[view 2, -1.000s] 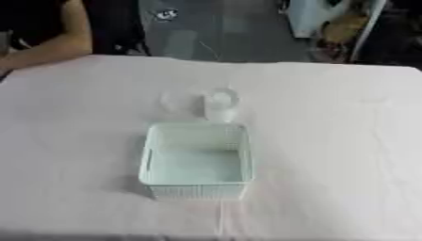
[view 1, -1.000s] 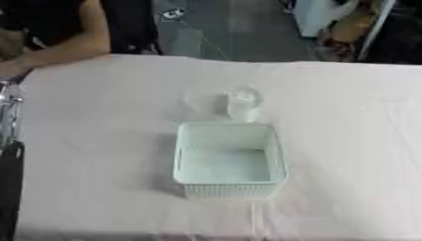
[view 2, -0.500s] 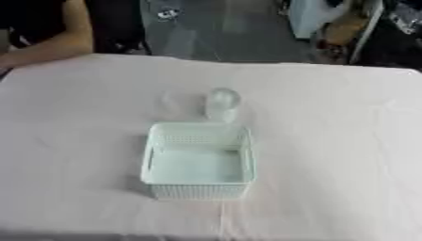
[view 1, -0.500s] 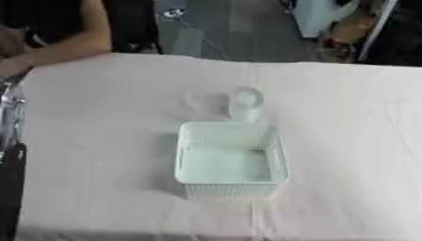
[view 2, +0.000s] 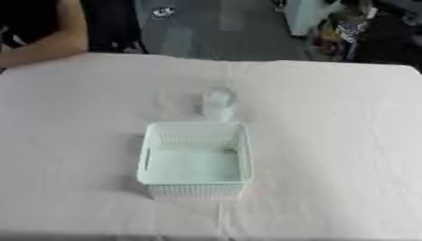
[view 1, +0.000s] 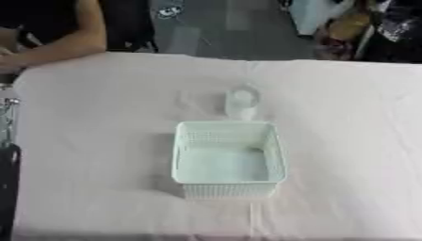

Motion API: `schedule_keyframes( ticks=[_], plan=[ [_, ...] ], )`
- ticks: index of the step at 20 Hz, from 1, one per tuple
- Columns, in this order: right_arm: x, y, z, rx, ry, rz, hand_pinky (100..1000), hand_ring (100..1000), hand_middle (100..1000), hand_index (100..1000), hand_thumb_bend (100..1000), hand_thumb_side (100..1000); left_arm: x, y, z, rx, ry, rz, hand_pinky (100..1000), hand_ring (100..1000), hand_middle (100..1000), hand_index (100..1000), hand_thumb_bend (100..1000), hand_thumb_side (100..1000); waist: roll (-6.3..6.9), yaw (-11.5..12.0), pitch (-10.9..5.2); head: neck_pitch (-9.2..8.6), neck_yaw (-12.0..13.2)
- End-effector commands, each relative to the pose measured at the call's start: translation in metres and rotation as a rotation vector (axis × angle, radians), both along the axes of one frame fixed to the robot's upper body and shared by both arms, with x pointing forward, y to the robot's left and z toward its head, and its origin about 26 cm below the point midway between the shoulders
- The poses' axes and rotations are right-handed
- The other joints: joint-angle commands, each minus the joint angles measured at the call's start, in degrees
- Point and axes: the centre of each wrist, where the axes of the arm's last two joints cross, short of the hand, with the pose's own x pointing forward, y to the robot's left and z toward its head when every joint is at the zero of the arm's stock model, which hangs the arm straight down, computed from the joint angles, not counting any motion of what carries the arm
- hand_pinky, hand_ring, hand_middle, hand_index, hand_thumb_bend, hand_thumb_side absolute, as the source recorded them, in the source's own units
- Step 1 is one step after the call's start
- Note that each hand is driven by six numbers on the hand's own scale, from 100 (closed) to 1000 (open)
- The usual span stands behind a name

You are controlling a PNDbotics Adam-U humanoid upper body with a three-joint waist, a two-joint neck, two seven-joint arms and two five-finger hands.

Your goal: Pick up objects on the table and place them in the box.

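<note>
A pale green plastic basket (view 1: 183, 155) with perforated walls stands in the middle of the table, and nothing shows inside it. Just behind its far rim stands a small clear cup (view 1: 240, 101), upright and close to the basket; whether they touch I cannot tell. A faint clear round shape (view 1: 194, 99) lies to the left of the cup. A black and silver part of my left arm or hand (view 1: 6, 160) shows at the left edge of the left eye view, far from both objects. My right hand shows at the top right of both views.
A white cloth (view 2: 329, 141) with soft creases covers the whole table. The table's far edge (view 2: 247, 61) runs across the top, with dark floor and clutter beyond it.
</note>
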Motion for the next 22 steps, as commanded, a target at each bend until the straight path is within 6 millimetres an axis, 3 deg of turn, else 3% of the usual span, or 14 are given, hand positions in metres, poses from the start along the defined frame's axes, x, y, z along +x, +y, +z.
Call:
schedule_keyframes(
  ticks=[1, 15, 19, 22],
  plan=[
    [0.007, -0.002, 0.004, 0.002, -0.01, -0.022, 886, 954, 932, 984, 100, 643, -0.001, -0.002, 0.01, 0.017, -0.031, -0.016, 679, 712, 740, 879, 522, 901, 0.2, 0.15, -0.47, -0.05, -0.97],
    [0.031, 0.012, -0.022, 0.057, 0.045, -0.037, 897, 975, 955, 941, 100, 730, 0.0, -0.009, 0.011, 0.018, -0.029, -0.053, 678, 703, 733, 879, 519, 903, 0.33, 1.09, -0.1, -0.05, -1.52],
    [0.034, 0.018, -0.022, 0.017, 0.049, -0.041, 936, 993, 906, 895, 100, 760, 0.001, -0.011, 0.013, 0.018, -0.034, -0.066, 678, 701, 731, 879, 520, 903, 0.24, 1.46, 0.08, -0.05, -1.52],
    [0.036, 0.022, -0.02, -0.039, 0.047, -0.053, 985, 1000, 920, 870, 100, 799, 0.002, -0.014, 0.014, 0.017, -0.037, -0.08, 678, 701, 731, 878, 522, 902, 0.12, 1.79, 0.2, -0.05, -1.43]
  ],
)
